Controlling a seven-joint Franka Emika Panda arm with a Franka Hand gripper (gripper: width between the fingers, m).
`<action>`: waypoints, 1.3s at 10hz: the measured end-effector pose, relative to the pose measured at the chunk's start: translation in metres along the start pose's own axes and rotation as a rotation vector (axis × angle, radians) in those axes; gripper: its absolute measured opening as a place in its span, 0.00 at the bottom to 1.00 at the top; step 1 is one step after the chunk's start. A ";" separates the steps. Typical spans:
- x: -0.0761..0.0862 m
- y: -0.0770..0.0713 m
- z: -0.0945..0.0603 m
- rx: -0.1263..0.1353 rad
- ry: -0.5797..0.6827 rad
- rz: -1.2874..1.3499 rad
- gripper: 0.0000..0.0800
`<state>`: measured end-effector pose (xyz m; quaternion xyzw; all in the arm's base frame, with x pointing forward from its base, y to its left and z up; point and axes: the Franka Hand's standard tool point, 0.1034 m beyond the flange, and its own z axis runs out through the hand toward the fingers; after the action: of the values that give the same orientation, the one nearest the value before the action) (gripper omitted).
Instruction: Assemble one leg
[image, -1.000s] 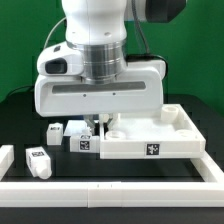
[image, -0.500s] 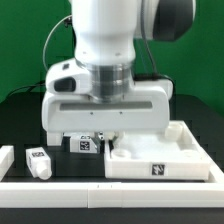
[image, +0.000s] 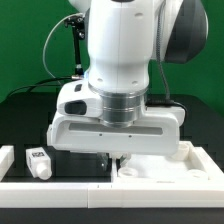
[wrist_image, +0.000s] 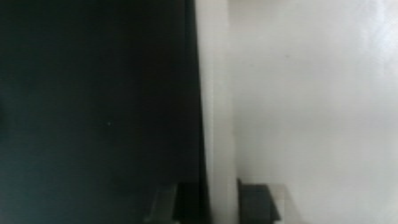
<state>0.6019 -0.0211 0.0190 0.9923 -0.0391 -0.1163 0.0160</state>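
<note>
The leg looks smooth plastic (table matt).

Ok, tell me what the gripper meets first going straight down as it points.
Probably the black table top: in the wrist view the edge of the large white panel runs between the fingers of the gripper, with black table beside it. Depth is unclear.
</note>
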 end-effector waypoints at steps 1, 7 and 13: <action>0.000 0.001 0.000 -0.001 0.001 -0.002 0.07; -0.022 0.026 -0.035 0.042 -0.020 -0.023 0.68; -0.046 0.053 -0.057 0.068 -0.048 -0.001 0.81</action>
<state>0.5664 -0.0686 0.0876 0.9892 -0.0427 -0.1387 -0.0188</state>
